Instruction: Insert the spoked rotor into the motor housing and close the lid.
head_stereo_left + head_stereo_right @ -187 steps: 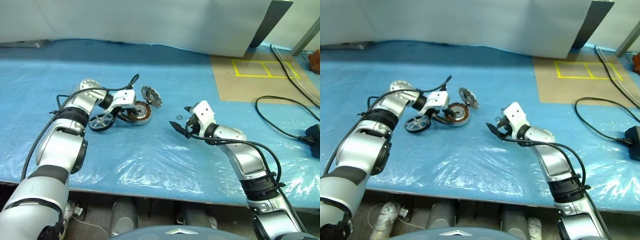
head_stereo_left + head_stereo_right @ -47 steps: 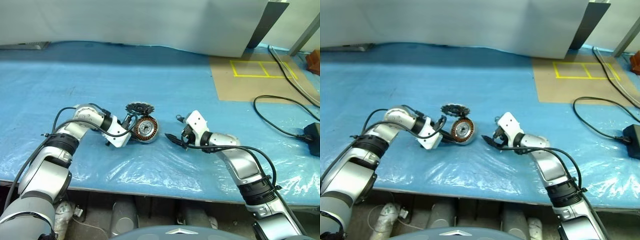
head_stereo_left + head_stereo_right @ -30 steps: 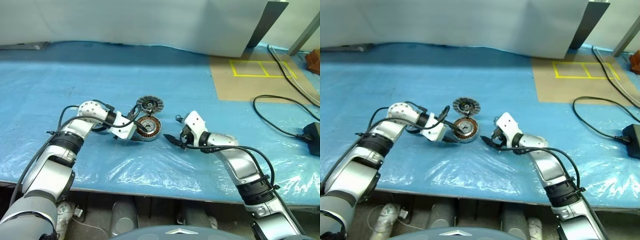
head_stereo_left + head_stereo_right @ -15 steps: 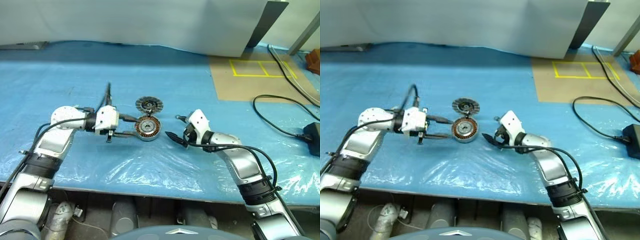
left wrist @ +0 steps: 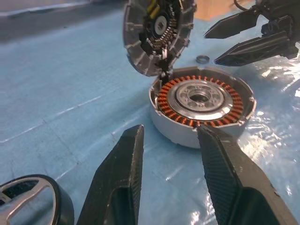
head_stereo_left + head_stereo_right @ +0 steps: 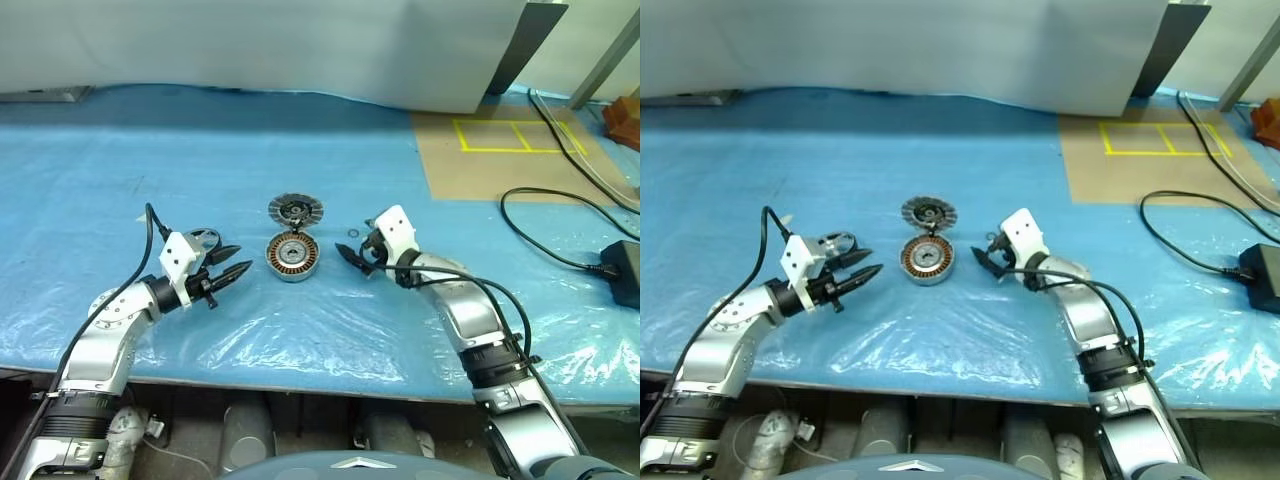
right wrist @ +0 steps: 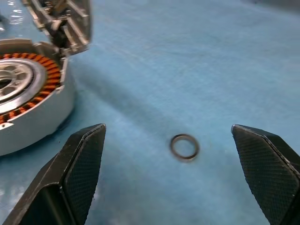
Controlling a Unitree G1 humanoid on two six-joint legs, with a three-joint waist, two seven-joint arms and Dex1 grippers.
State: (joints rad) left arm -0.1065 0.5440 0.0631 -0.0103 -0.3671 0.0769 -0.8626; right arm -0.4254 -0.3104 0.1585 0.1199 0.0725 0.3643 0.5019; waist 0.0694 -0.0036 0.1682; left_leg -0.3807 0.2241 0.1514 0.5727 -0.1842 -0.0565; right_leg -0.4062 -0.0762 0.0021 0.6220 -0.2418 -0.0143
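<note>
Your motor housing (image 6: 292, 257) sits mid-table, the lid (image 6: 296, 209) tilted against its far rim; your left gripper (image 6: 229, 264) is parted, holding nothing, just left of the housing, the spoked rotor (image 5: 33, 201) beside it; your right gripper (image 6: 352, 254) is spread, empty, just right.

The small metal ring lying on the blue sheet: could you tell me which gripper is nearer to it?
Right. The right gripper hovers open just beside the small metal ring; the left gripper sits beyond the round grey motor housing.
</note>
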